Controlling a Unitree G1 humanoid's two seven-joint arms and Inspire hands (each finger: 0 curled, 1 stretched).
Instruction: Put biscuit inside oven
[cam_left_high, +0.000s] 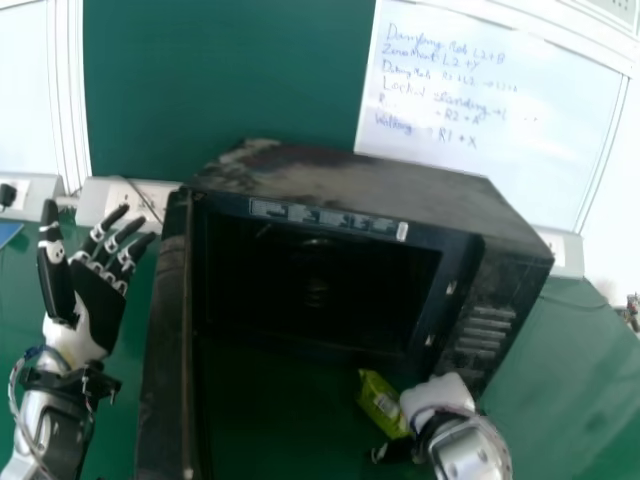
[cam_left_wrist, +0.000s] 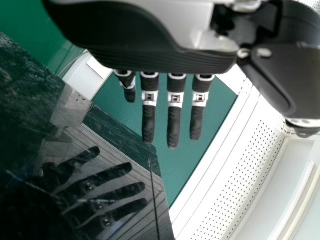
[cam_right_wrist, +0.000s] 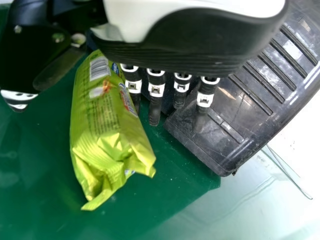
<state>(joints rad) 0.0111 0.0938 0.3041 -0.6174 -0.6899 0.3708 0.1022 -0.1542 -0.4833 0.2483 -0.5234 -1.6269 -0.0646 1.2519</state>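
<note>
My left hand (cam_left_high: 97, 300) is raised with straight fingers beside the oven's open door (cam_left_high: 165, 350). In the left wrist view the left hand (cam_left_wrist: 174, 112) faces the glossy door (cam_left_wrist: 75, 165), which mirrors it. My right hand (cam_left_high: 432, 392) is low in front of the oven (cam_left_high: 470, 300), right beside the green biscuit packet (cam_left_high: 382, 402). In the right wrist view the packet (cam_right_wrist: 107, 125) lies between the thumb and the straight fingers of the right hand (cam_right_wrist: 156, 92), with the thumb apart from it. The oven cavity (cam_left_high: 315, 290) stands open.
The green table (cam_left_high: 570, 370) carries the oven, whose vented front corner (cam_right_wrist: 225, 115) is close beyond my right fingers. Behind the oven are a green board (cam_left_high: 220, 80), a whiteboard (cam_left_high: 490, 110) and a white wall trunking with sockets (cam_left_high: 125, 200).
</note>
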